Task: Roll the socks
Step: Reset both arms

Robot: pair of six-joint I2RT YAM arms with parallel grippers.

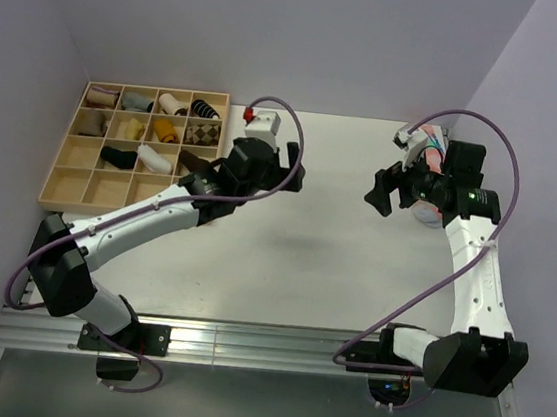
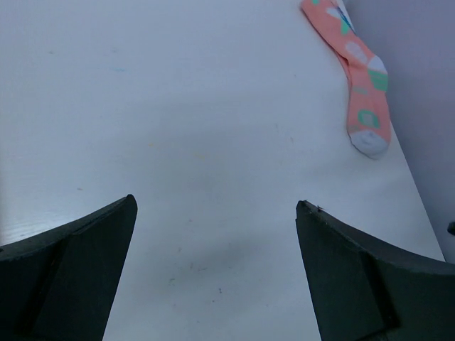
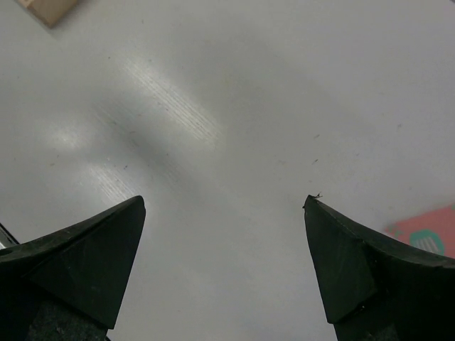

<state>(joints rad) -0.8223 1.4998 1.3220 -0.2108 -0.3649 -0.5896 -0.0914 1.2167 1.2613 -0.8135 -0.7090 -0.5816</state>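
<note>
No flat black sock shows in any view. A small black bundle point(image 1: 116, 157) lies in one compartment of the wooden tray point(image 1: 59, 191) at the back left; I cannot tell whether it is a plain black sock roll. My left gripper point(image 1: 298, 171) is open and empty above bare table, right of the tray, fingers pointing right. My right gripper point(image 1: 381, 190) is open and empty, fingers pointing left across the table. In both wrist views the jaws stand wide apart with only white table between them.
The tray holds several rolled socks in cream, tan, grey and striped colours. A coral-pink spotted sock point(image 2: 362, 85) lies flat at the far right by the wall, partly under my right arm point(image 1: 429, 145); its edge shows in the right wrist view point(image 3: 426, 231).
</note>
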